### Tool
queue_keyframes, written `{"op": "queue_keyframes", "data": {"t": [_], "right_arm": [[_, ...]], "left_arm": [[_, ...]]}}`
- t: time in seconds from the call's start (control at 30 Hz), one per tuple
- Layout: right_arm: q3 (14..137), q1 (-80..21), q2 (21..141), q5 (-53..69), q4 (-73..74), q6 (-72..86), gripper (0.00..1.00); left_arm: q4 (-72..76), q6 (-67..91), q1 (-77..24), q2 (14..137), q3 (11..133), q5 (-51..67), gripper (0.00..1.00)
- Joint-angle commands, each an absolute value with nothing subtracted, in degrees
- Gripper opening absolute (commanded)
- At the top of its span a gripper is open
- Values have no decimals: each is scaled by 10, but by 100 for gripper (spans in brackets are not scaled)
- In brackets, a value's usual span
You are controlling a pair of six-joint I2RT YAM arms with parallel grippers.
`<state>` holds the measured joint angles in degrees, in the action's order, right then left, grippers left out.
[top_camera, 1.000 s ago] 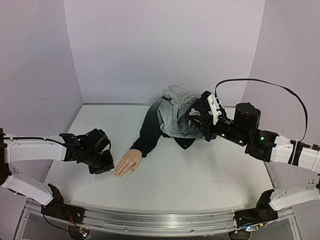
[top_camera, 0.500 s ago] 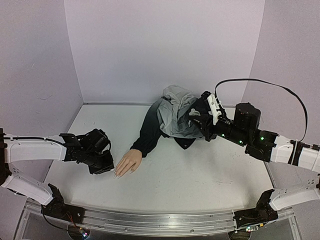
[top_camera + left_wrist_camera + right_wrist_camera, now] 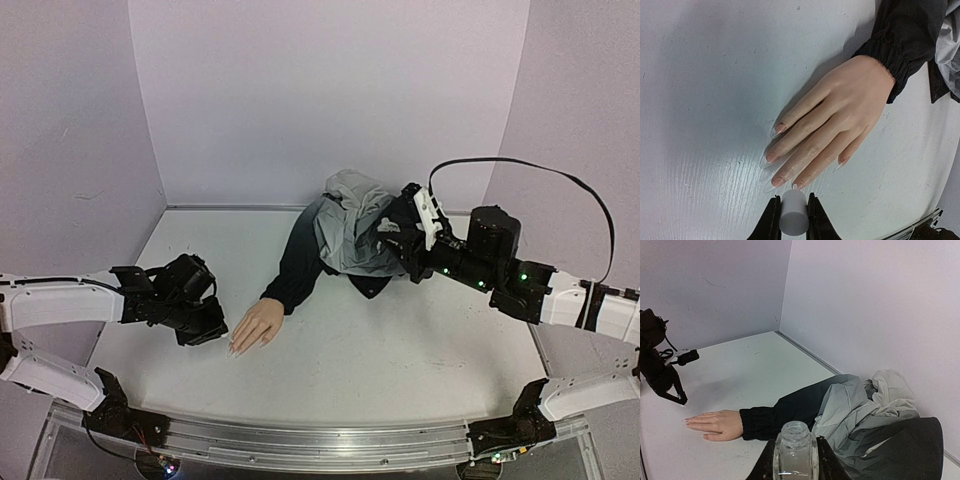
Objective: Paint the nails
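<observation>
Top external, left pincer (image 3: pixel 212 333) nudged left, right pincer (image 3: pixel 795 452) unmoved

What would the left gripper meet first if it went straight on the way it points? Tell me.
Likely the nails of the mannequin hand: the left gripper, shut on a white cylinder, points straight at them, though its height above them is unclear.

Mannequin hand (image 3: pixel 257 325) flat on table (image 3: pixel 400 345); left hand (image 3: pixel 792 202) just beside nails (image 3: pixel 779 128); jacket (image 3: pixel 350 235) behind.
</observation>
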<state>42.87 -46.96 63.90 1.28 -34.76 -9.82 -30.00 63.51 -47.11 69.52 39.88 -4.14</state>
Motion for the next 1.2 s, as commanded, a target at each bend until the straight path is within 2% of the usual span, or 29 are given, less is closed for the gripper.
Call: {"op": "queue_keyframes", "data": {"t": [0.0, 1.17], "right_arm": [[433, -471, 639, 21, -393, -99, 0], [431, -471, 639, 23, -395, -99, 0]], "left_arm": [[-304, 640, -474, 693, 397, -46, 0], [-314, 637, -475, 742, 416, -40, 0]]}}
